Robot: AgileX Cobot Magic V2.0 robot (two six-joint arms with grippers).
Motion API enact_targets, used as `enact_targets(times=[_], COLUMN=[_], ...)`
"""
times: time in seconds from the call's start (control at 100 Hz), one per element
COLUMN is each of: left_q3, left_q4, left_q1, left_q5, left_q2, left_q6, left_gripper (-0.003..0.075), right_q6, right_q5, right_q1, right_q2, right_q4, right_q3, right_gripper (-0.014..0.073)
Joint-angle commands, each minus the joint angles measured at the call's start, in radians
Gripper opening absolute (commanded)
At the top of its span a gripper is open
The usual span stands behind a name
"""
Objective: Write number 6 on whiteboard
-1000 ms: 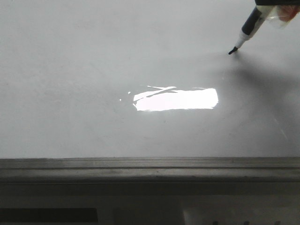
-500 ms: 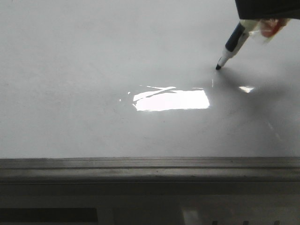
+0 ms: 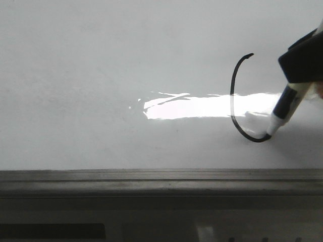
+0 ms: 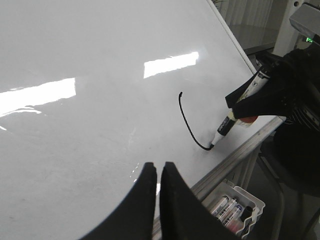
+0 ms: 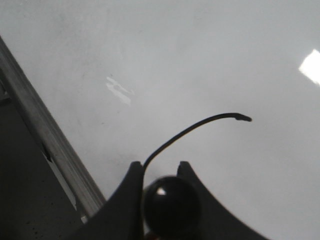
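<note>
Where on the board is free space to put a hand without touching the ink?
The whiteboard is bare left of the black line, up to its frame. It is crowded on the right, where the right gripper holds the marker.

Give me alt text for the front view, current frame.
A marker held by the right gripper presses its tip on a glossy whiteboard, having drawn a tall black curve that hooks toward the tip, an unfinished 6. A bright rectangular light reflection lies across the stroke, and the grey frame edge runs below.
</note>
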Motion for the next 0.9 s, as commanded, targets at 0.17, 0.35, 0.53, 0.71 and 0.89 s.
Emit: enact_targets(times=[0.17,0.35,0.53,0.71,0.89], left_q3=[-0.026,-0.026,-0.026,-0.026,-0.026], left_q4=[-0.011,-0.011,-0.011,-0.011,-0.011], left_q1=[0.002,0.002,0.002,0.002,0.002], left_q5=[-0.034,-0.034,-0.034,-0.034,-0.034], left_q2=[0.007,0.007,0.007,0.007,0.007], left_q6=[-0.005,-0.005,-0.005,-0.005,-0.005], left_gripper=[-0.0020,-0.0020,-0.0020,-0.0020,-0.0020], right_q6=[-0.018,-0.018,-0.018,-0.018,-0.018], right_q5=[-0.151,-0.201,-0.243,-0.240,-0.240], right_q1=[-0.050,-0.050,-0.041,0.003,0.043], right_q2=[0.004,0.057,0.079,0.096,0.122], right_q4=[-0.063,-0.046,-0.033,-0.026,-0.026], right_q3=[-0.018,-0.019,-0.019,-0.019,-0.019], right_gripper=[-0.0043,-0.0043,-0.0043,-0.0043,-0.0043])
